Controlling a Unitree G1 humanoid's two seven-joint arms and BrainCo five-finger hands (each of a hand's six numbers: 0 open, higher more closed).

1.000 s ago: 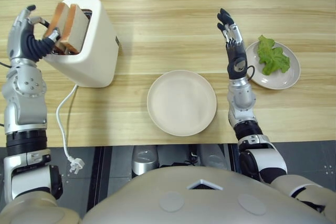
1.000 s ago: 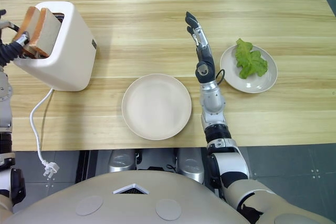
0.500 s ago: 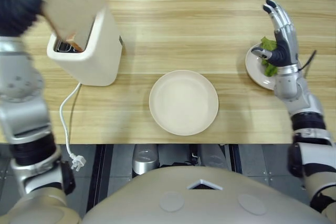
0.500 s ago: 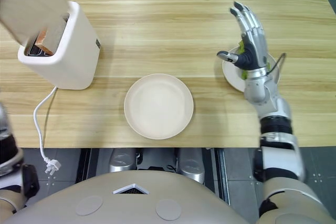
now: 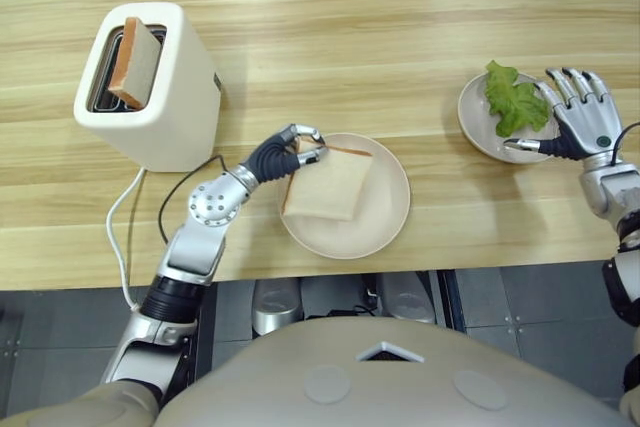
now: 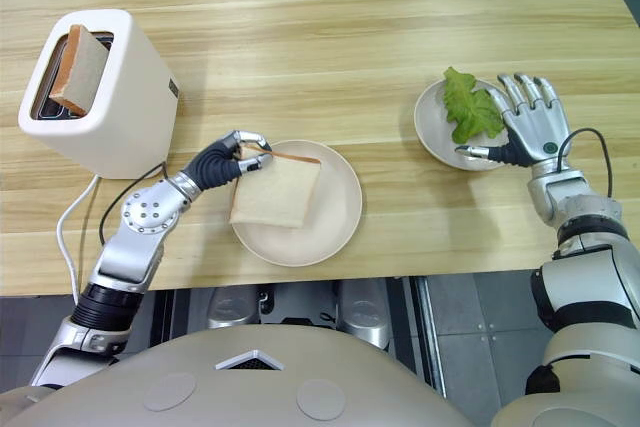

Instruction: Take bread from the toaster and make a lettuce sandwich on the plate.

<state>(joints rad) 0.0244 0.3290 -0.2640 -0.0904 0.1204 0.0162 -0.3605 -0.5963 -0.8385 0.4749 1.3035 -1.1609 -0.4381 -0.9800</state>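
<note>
Far left of the plate (image 5: 395, 219), the toaster (image 5: 160, 107) stands on the desk (image 5: 350, 27) with one slice of bread (image 5: 135, 47) upright in its slot, a little tilted, its brown crust showing. It looks light and dry, stiff enough to lift by its top edge, though a hard squeeze would likely dent or crumble it.

Just left of the plate, the left hand (image 5: 285, 152) has its fingers curled, pinching the upper left corner of a second slice (image 5: 325, 187). This one is held in the air above the plate, pale and square with a thin tan crust. It is probably soft in the middle, so the crust at the corner is the sensible hold.

Right of the plate and well apart from it, a small dish (image 5: 478, 135) carries the lettuce (image 5: 515, 102), a crinkled green leaf. It seems limp, very light and easy to tear, best pinched gently at a thick rib or fold.

Farther right of the plate, the right hand (image 5: 585, 127) sits at the dish's rim, fingers spread and holding nothing, thumb tip toward the leaf.
</note>
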